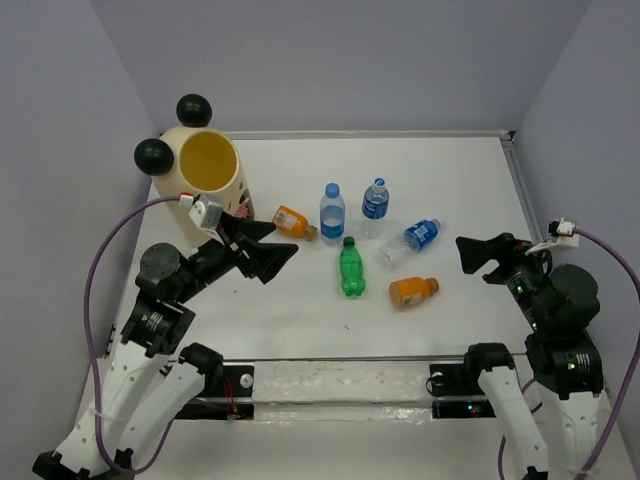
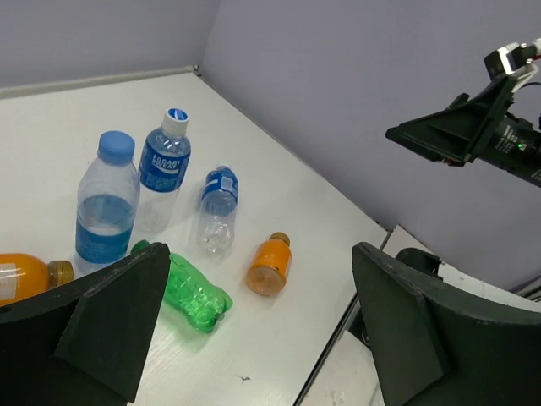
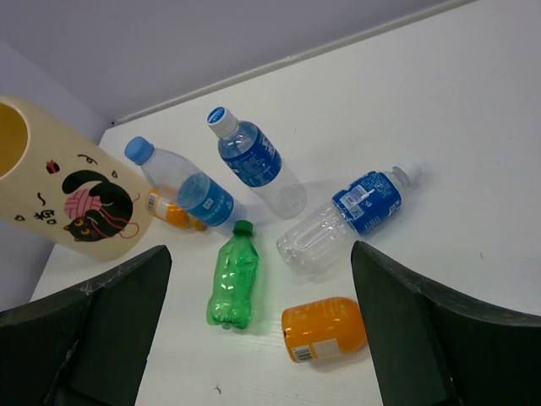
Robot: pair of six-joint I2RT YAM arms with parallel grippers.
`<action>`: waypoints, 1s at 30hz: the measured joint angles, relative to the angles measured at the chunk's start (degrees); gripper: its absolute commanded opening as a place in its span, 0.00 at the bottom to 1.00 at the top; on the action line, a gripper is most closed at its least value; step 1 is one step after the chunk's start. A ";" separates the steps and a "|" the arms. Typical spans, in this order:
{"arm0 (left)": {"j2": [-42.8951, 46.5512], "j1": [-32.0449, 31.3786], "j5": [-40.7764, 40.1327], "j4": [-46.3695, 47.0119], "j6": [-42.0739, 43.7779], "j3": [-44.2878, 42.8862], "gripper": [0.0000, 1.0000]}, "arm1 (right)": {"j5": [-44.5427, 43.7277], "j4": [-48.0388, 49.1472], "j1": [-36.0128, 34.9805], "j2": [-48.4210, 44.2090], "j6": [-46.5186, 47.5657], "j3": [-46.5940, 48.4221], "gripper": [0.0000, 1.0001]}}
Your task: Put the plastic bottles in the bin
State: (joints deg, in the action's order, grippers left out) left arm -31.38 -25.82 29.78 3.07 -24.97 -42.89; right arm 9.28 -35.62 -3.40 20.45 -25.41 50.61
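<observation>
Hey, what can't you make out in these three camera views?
Floor of the bin: top view, hidden by its own wall.
Orange bottle beside the bin: left wrist view, cut by the left edge and a finger of the left gripper.
Bin's ears: right wrist view, beyond the left edge.

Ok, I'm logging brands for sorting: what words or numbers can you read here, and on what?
Only "POCARI SWEAT" is legible, on the blue label of the standing white-capped bottle.
Blue labels on the other two clear plastic bottles: white lettering, too blurred.
Labels on the two orange plastic bottles: print too small.
Tall cream cylindrical bin: cartoon cat with small marks, unreadable.
</observation>
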 measured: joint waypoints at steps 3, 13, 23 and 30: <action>-2.99 0.00 -0.55 -0.15 0.00 0.00 0.99 | 0.22 0.04 0.00 0.02 0.46 -0.92 0.93; -13.16 -4.79 -8.92 0.46 0.22 -4.09 0.99 | 1.86 0.63 0.00 -0.63 0.17 -4.15 0.91; -31.39 -25.83 -45.00 -1.40 3.96 -14.03 0.96 | 6.05 4.35 0.00 -0.85 -1.16 -6.54 0.88; -46.03 -26.69 -58.80 -2.56 6.80 -18.99 0.97 | 11.08 5.66 0.00 -0.33 -1.92 -7.34 0.88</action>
State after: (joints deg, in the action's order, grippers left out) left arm -77.41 -52.51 -29.02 0.51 -18.17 -61.89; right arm 20.36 -29.95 -3.40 20.12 -27.33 43.27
